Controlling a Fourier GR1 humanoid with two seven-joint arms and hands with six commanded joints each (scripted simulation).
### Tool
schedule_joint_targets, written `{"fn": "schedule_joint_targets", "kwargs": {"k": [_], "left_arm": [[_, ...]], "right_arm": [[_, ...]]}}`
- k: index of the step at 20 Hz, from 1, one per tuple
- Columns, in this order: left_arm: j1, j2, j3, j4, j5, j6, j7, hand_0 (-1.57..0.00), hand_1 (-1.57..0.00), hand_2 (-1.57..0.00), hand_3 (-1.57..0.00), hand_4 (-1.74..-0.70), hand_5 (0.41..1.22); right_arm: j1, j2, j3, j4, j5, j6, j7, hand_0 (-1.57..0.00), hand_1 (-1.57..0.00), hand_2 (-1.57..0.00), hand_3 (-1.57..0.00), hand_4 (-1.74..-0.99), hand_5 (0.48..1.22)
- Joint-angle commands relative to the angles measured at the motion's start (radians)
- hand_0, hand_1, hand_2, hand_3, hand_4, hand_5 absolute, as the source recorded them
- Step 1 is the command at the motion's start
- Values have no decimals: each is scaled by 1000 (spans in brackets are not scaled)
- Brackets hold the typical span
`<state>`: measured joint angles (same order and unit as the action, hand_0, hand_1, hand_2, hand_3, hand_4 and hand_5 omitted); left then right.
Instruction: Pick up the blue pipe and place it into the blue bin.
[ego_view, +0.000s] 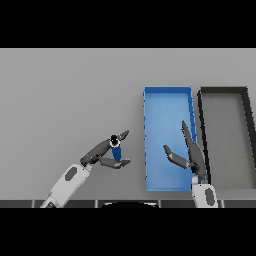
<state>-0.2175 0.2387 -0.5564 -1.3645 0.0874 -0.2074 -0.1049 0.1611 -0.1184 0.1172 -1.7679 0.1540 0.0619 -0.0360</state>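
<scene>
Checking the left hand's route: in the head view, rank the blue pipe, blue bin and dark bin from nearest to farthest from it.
1. blue pipe, between the left hand's fingers.
2. blue bin, to its right.
3. dark bin, far right, beyond the blue one.

Left robot hand (102, 154) is open around blue pipe (116, 151) beside blue bin (167, 100).

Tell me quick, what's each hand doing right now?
Left hand: fingers open around the blue pipe.
Right hand: open, holding nothing, over the blue bin.
</scene>
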Motion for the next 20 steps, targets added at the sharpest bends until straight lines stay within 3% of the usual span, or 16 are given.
{"fn": "schedule_joint_targets", "kwargs": {"k": [1,2,4,6,9,13,20], "left_arm": [[1,-8,5,7,7,-1,-18,1,-2,-39,-6,-1240,558],[6,-22,2,6,11,5,-20,1,-40,-110,-43,-1267,585],[12,-34,3,-6,14,23,-8,-100,-265,-357,-215,-1317,651],[16,-61,12,17,32,27,3,-504,-677,-733,-703,-1416,856],[11,-68,-12,26,7,18,-45,-1025,-1113,-1142,-1102,-1567,1034],[20,-67,-37,22,-9,42,-108,-1347,-1384,-1395,-1317,-1665,1144],[-6,-106,-26,-107,22,89,-77,-1524,-1532,-1534,-1454,-1725,1205]], "right_arm": [[4,-7,-5,-9,-2,0,-10,1,1,1,1,-1204,605],[9,-10,0,-5,11,-3,-4,1,1,1,1,-1196,603],[2,-5,-5,18,8,-3,-4,1,1,1,1,-1198,605],[-10,-3,-6,5,7,-10,5,1,1,1,1,-1196,604],[-13,-10,-15,13,-7,0,1,1,1,1,1,-1196,604],[-10,-2,-5,14,-2,1,-5,1,1,1,1,-1190,600],[-12,-3,2,15,25,-12,-3,1,1,1,1,-1180,604]]}}
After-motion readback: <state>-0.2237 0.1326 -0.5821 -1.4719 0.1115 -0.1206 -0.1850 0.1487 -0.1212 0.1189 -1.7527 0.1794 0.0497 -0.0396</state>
